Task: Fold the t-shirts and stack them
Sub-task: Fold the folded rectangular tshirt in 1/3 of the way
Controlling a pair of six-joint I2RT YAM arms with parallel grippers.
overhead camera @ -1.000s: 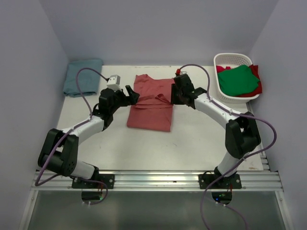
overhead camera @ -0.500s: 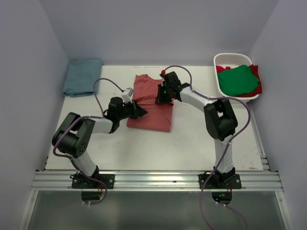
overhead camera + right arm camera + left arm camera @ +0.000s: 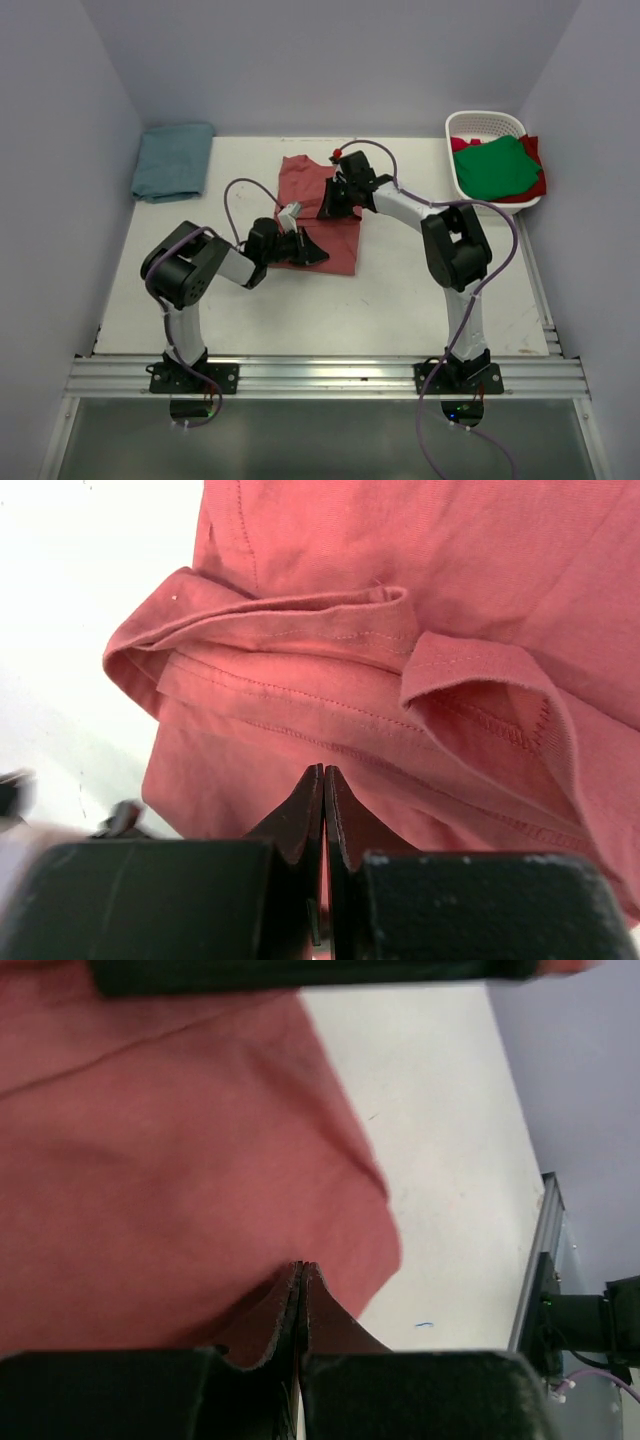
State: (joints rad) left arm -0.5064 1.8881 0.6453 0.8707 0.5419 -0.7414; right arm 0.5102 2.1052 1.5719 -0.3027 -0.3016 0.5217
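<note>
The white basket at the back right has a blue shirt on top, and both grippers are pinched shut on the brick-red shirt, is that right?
Not quite. The top view shows a green shirt, not a blue one, on top in the white basket. The left gripper and right gripper are pinched shut on the brick-red shirt.

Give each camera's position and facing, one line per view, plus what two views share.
Top external: above and behind, looking down on the table; left arm and right arm show whole.
Left wrist: on the left arm, facing the brick-red t-shirt past its shut left pincer.
Right wrist: on the right arm, facing the same shirt's folds past its shut right pincer.
Shared: both wrist views show that shirt.
</note>
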